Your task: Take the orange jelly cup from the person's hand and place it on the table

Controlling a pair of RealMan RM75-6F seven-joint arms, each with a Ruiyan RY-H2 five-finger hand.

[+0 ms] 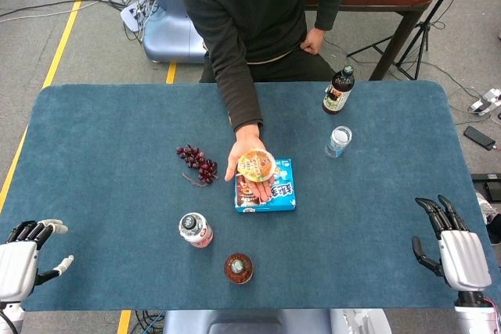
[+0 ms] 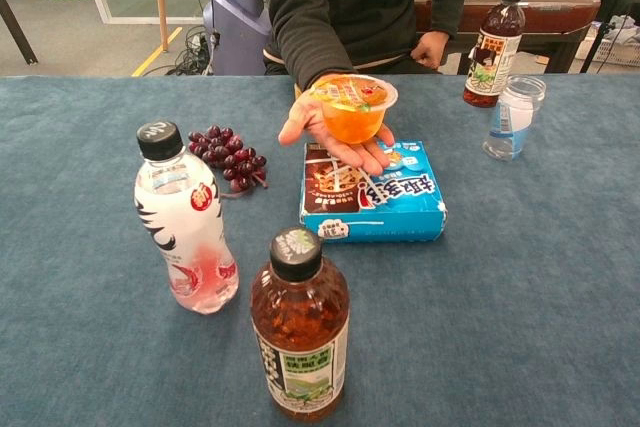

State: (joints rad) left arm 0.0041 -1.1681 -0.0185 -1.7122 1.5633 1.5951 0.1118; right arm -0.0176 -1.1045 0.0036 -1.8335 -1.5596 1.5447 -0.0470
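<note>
An orange jelly cup [image 1: 256,165] [image 2: 352,107] rests on the person's open palm [image 1: 244,163] [image 2: 327,134], held above a blue snack box. My left hand [image 1: 23,260] sits at the table's near left corner, fingers apart, holding nothing. My right hand [image 1: 450,249] sits at the near right edge, fingers spread and empty. Both hands are far from the cup. Neither hand shows in the chest view.
A blue snack box [image 1: 268,192] [image 2: 376,199] lies under the person's hand. Grapes [image 1: 197,163] [image 2: 226,157] lie to its left. A pink-white bottle [image 1: 196,230] [image 2: 185,217] and a brown tea bottle [image 1: 239,267] [image 2: 300,325] stand near me. A dark bottle [image 1: 338,91] [image 2: 494,47] and a clear bottle [image 1: 338,141] [image 2: 512,117] stand far right.
</note>
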